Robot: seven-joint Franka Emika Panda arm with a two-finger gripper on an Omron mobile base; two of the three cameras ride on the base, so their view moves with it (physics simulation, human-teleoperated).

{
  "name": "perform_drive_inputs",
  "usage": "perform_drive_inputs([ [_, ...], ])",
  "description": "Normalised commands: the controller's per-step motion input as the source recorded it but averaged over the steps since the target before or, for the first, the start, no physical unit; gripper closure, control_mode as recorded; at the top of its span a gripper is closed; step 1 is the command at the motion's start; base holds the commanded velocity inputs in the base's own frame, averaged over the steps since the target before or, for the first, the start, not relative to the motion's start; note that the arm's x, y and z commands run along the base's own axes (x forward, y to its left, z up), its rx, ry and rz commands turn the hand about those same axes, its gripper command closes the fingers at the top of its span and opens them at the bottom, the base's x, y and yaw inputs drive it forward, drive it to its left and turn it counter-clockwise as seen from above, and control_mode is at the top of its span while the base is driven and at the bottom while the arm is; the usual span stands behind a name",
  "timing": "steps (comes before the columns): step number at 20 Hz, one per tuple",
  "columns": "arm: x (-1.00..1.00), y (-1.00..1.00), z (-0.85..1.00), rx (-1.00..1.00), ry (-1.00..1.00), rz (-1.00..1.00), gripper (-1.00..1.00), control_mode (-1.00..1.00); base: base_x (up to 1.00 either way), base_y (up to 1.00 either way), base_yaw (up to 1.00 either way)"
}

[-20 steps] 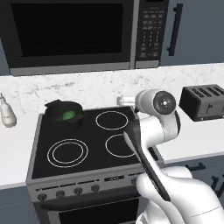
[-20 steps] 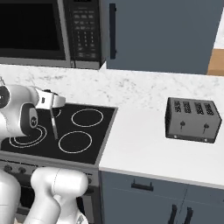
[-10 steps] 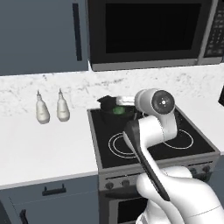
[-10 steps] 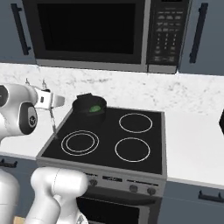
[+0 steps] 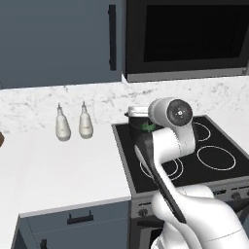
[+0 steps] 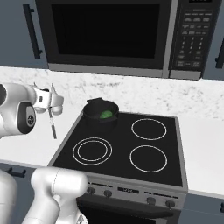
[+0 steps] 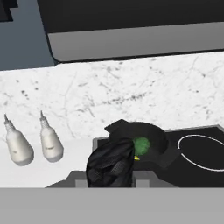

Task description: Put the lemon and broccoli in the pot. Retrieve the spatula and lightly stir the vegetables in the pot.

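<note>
1 spatula [image 6: 52, 117], jaws of the gripper [image 6: 49, 101] closed on its handle at left; light, stiff, probably slippery.

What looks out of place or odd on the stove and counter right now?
Nothing spilled or askew. The pot sits upright on the back left burner with the broccoli inside, two bottles stand upright on the counter, and the claw holds the spatula hanging beside the stove.
</note>
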Motion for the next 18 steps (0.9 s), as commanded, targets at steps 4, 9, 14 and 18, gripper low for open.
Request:
perform_drive_inputs([
  [4, 0.19, -0.17, 0.01, -0.11, -0.09, 0.01, 1.0, -1.0, 0.16, 0.0, 0.0],
  [9, 0.08, -0.43, -0.12, -0.26, -0.24, 0.11, 1.0, -1.0, 0.0, 0.0, 0.0],
  [14, 0.24, -0.15, -0.05, -0.26, -0.3, 0.17, 1.0, -1.0, 0.0, 0.0, 0.0],
  [18, 0.52, 0.05, -0.02, -0.16, -0.19, 0.21, 1.0, -1.0, 0.0, 0.0, 0.0],
])
